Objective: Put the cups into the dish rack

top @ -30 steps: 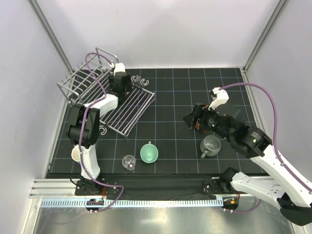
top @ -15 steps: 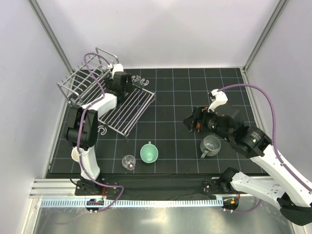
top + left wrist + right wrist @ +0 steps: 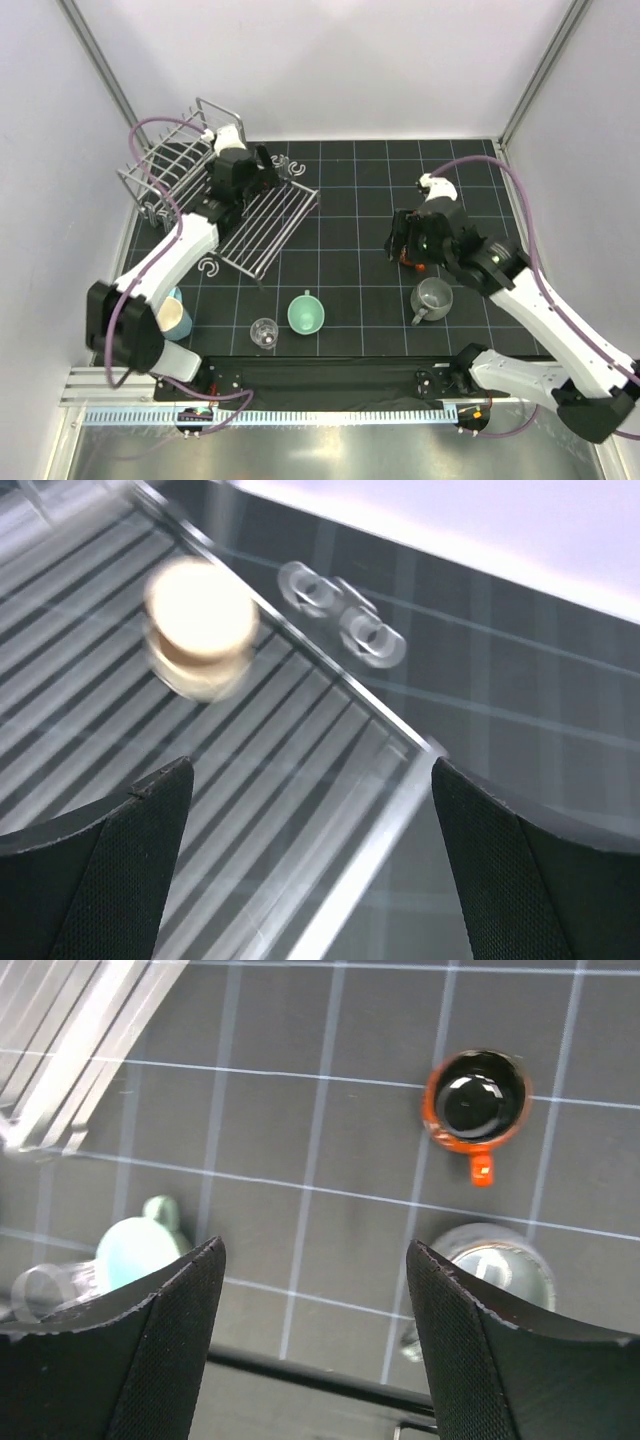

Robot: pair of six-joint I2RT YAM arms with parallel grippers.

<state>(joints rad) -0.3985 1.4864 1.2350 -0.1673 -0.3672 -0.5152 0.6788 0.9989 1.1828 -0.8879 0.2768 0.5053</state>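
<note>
Top: left gripper (image 3: 255, 172) over the rack (image 3: 270, 220). Right gripper (image 3: 408, 245) near the grey mug (image 3: 432, 296). Mint cup (image 3: 306, 314), glass (image 3: 264, 333) and pale cup (image 3: 176, 319) all on the mat (image 3: 350, 190), off the rack. Left elbow (image 3: 125, 335) sits just beside the pale cup, so a swing could topple it.

Left wrist: blurred. Jaws wide, empty. Beige cup (image 3: 200, 615) stands on the rack bars, where a brushing finger could tip it between them.

Right wrist: jaws wide, nothing held. Orange cup (image 3: 476, 1100) lies off-centre, beyond the right finger. A straight drop would likely miss it, or clip the rim and shove it toward the grey mug.
</note>
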